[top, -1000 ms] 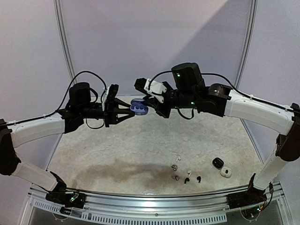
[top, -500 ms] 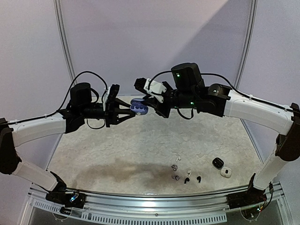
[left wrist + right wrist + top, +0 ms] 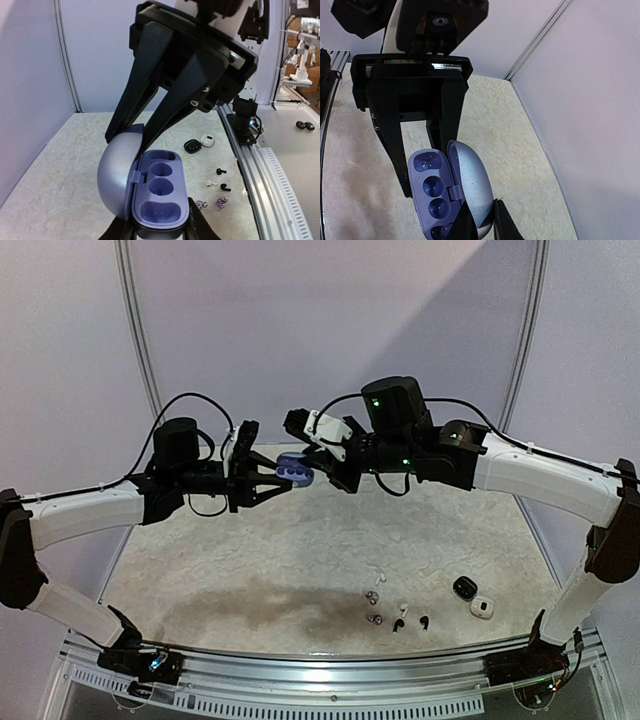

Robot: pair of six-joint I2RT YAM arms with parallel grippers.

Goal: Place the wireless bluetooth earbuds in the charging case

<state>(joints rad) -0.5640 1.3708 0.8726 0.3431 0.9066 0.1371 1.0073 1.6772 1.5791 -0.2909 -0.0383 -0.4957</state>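
Left tool (image 3: pixel 284 480) clamps charging case (image 3: pixel 160 192) base, right tool (image 3: pixel 314 470) clamps lid (image 3: pixel 472 182); fingertips (image 3: pixel 199 229) cropped in wrist views.

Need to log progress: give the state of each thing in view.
purple case: open, sockets empty, held in the air.
left gripper: shut on its base.
right gripper: shut on its lid.
earbuds: loose on the table.
black case: on the table.
white case: on the table beside it.

We find the charging case (image 3: pixel 297 471) above the table (image 3: pixel 250 550) between our left gripper (image 3: pixel 283 481) and right gripper (image 3: pixel 318 472), the earbuds (image 3: pixel 376 619) lying near the front edge, two small cases (image 3: pixel 464 587) to their right.
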